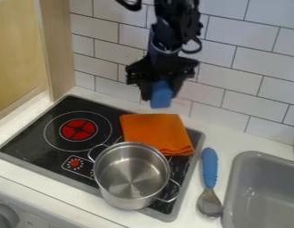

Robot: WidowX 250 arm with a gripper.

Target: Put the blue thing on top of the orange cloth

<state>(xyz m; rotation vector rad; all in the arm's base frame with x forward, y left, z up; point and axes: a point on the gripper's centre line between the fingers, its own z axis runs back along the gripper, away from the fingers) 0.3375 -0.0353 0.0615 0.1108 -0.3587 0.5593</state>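
Note:
At the top centre the gripper hangs in front of the tiled wall, shut on a blue block-like thing. The blue thing hangs between the fingers, its lower end sticking out beneath them, apart from the cloth. Below it in the view, the folded orange cloth lies on the back right part of the black stovetop, its front edge partly hidden by the pot.
A steel pot stands on the stovetop just in front of the cloth. A blue-handled spoon lies on the counter to the right, beside the grey sink. A wooden panel rises at the left.

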